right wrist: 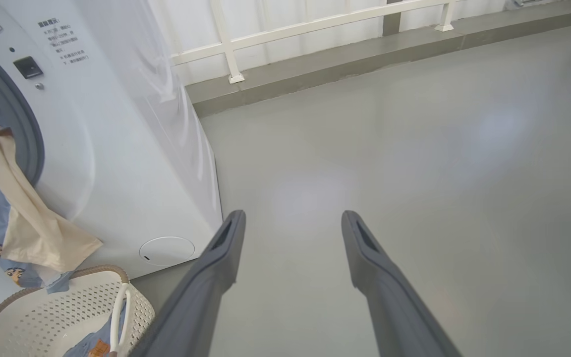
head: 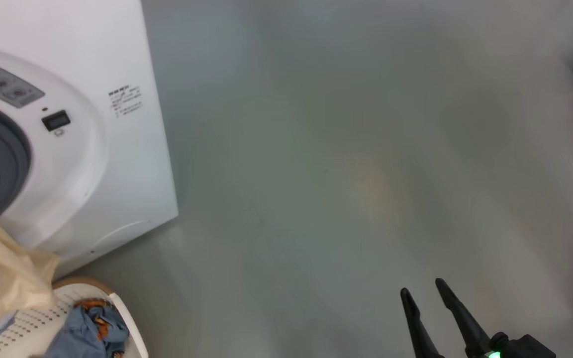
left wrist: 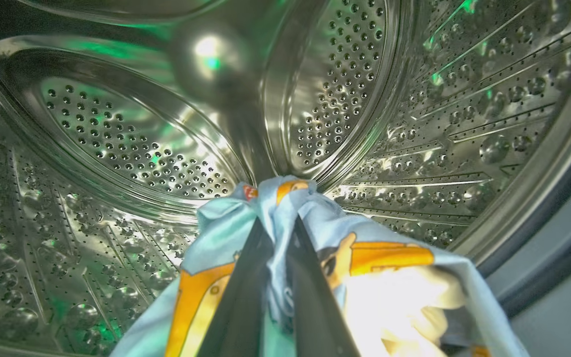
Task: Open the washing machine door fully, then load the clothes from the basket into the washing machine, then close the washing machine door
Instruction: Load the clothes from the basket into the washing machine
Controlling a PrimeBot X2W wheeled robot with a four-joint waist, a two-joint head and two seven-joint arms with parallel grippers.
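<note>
Left pincer (left wrist: 275, 223): your left wrist view shows it clamped on the clothes (left wrist: 379, 253) inside the drum (left wrist: 117, 144).
Right pincer (right wrist: 290, 218): spread wide, empty, right of the washing machine (right wrist: 117, 148).
Basket (head: 33, 318): your head view shows a blue piece (head: 90, 328) inside.

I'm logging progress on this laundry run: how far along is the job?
Done: the washing machine has its mouth uncovered, so the door is open. In hand: the left gripper, jaws shut on the clothes, is inside the drum; a cream piece hangs out over the gasket. Left: a blue piece lies in the basket, then the door needs closing. The right gripper is open over the floor.
</note>
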